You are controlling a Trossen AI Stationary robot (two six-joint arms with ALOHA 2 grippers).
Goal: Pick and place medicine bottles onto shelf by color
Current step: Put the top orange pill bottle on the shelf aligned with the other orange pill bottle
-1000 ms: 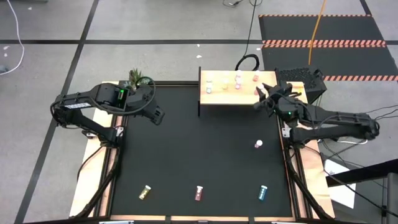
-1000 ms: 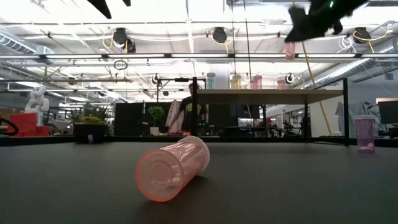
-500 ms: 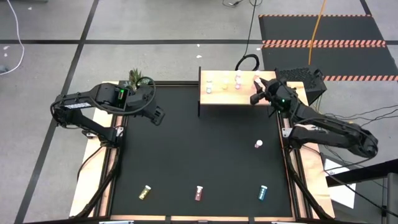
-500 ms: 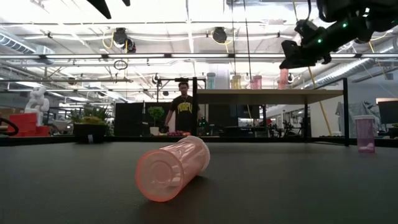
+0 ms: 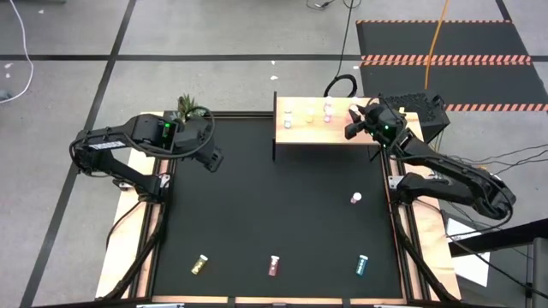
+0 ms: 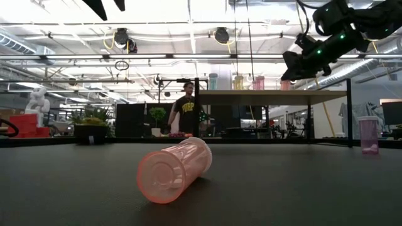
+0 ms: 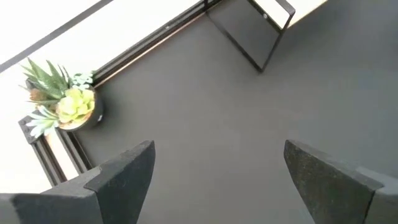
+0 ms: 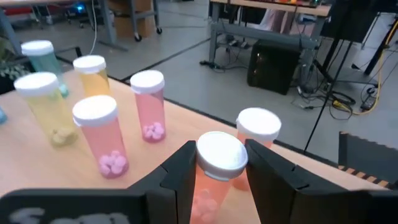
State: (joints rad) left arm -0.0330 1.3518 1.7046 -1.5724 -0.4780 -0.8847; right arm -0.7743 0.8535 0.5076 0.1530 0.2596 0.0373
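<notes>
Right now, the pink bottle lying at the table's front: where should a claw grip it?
Mid-body of the pink bottle, probably from straight above, closing across its width: it lies on its side, cap pointing sideways, round flanks exposed.

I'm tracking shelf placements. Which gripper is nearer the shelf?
Right. The right gripper is over the shelf's right end holding an orange bottle; the left gripper hangs apart, off its left side.

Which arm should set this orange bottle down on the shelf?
Right. The right gripper already hangs over the shelf with an orange bottle clamped between its fingers, next to the other orange one. The left gripper waits open and empty near the plant.
</notes>
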